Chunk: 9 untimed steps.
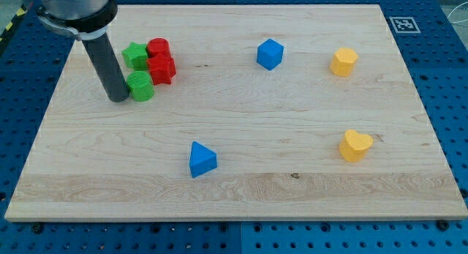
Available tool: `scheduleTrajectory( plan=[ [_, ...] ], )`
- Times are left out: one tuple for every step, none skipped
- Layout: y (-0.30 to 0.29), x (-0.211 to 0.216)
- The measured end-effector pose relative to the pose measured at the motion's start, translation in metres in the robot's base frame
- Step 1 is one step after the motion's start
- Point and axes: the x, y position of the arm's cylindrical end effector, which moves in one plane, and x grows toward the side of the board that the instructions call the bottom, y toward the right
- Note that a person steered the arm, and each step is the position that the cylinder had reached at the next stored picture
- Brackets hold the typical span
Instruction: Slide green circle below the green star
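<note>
The green circle lies on the wooden board near the view's top left, just below the green star. My tip stands right against the green circle's left side, touching or nearly touching it. The green star sits above the circle and touches the red blocks on its right.
A red circle and a red star-like block crowd the green blocks' right side. A blue cube, a yellow hexagon-like block, a yellow heart and a blue triangle lie elsewhere. The board's left edge is near.
</note>
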Motion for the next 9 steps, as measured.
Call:
scheduleTrajectory(
  plan=[
    [-0.010,0.017],
    [-0.015,0.036],
    [-0.011,0.040],
    [0.002,0.037],
    [0.015,0.033],
    [0.026,0.031],
    [0.029,0.023],
    [0.029,0.008],
    [0.029,-0.009]
  ],
)
